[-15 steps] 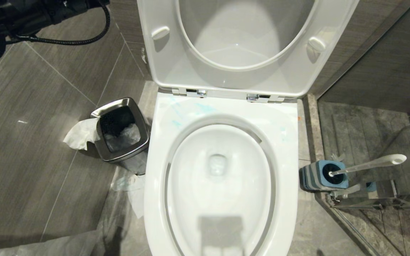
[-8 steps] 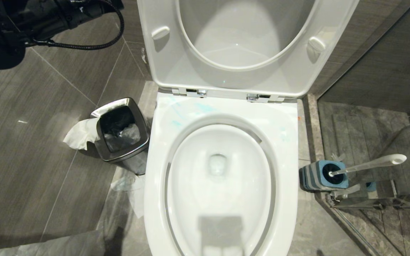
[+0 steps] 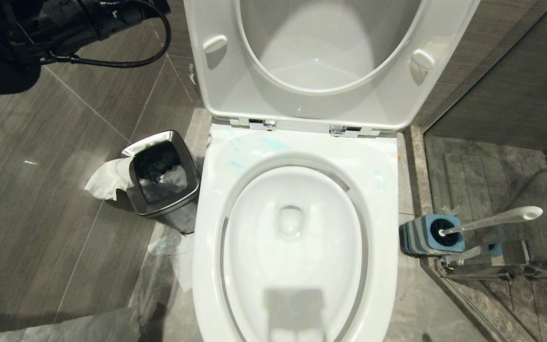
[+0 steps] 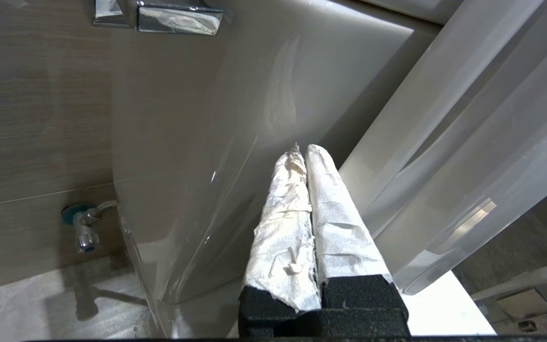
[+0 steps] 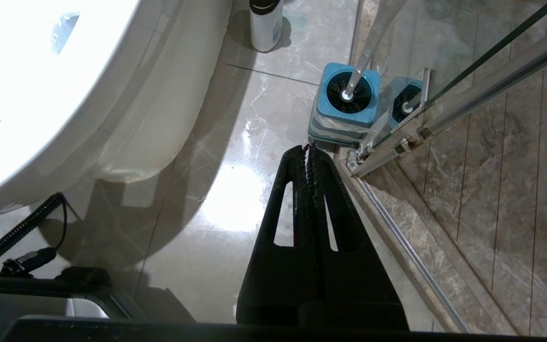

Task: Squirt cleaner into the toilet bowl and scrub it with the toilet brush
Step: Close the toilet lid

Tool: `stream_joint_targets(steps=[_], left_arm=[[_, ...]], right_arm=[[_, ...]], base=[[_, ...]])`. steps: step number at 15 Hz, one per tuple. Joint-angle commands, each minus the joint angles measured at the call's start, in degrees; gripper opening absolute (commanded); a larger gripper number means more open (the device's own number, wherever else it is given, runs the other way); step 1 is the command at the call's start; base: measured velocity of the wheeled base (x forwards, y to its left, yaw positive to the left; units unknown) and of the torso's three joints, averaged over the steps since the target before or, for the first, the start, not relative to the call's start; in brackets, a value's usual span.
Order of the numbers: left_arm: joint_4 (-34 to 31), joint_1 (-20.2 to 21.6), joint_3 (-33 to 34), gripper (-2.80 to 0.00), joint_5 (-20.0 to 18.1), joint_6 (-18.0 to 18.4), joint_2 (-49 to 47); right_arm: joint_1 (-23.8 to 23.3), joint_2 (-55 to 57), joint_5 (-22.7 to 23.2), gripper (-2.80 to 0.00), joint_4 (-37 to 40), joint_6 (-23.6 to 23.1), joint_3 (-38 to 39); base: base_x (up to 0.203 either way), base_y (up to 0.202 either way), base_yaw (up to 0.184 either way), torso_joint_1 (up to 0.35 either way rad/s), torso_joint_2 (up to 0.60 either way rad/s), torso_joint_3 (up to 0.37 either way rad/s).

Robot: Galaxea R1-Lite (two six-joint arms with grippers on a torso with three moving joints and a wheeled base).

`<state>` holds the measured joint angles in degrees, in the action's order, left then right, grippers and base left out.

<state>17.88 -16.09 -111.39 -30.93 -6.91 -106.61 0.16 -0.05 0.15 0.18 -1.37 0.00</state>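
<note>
The toilet brush [image 3: 489, 221] stands in its blue-topped holder [image 3: 432, 235] on the floor, just beside the toilet bowl [image 3: 292, 228]. The right claw [image 5: 309, 149] hangs low near the holder, its tips pressed together and holding nothing. The left claw [image 4: 304, 152] is up beside the raised lid [image 3: 216, 85], far from the brush. Its fingers [image 4: 335, 209] are wrapped in white paper and pressed together, empty. A steel bin [image 3: 162, 173] with crumpled paper [image 3: 107, 178] sits on the other side of the toilet bowl. A glass door rail [image 5: 444, 118] runs right next to the holder. Thin blue streaks of cleaner [image 3: 235, 156] mark the rim. A white bottle [image 5: 265, 23] stands on the floor past the holder.
</note>
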Motion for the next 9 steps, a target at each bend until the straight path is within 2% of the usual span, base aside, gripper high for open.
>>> stream_joint_targets(steps=[1, 4, 9], left_arm=[[-0.09, -0.46, 0.03, -2.8, -0.51, -0.08, -0.13], [-0.39, -0.52, 0.04, -2.8, -4.68, -1.04, 0.0], [-0.67, -0.52, 0.54, -2.8, -5.22, -1.62, 0.33]], right_arm=[[0.02, 0.05, 0.02, -2.8, 0.09, -0.04, 0.0], [0.02, 0.05, 0.02, -2.8, 0.0, -0.04, 0.0], [0.02, 0.05, 0.02, -2.8, 0.0, -0.04, -0.04]], base=[[0.0, 0.0, 0.0, 0.0, 0.0, 0.0], [0.0, 0.0, 0.0, 0.0, 0.0, 0.0], [0.0, 0.0, 0.0, 0.0, 0.0, 0.0]])
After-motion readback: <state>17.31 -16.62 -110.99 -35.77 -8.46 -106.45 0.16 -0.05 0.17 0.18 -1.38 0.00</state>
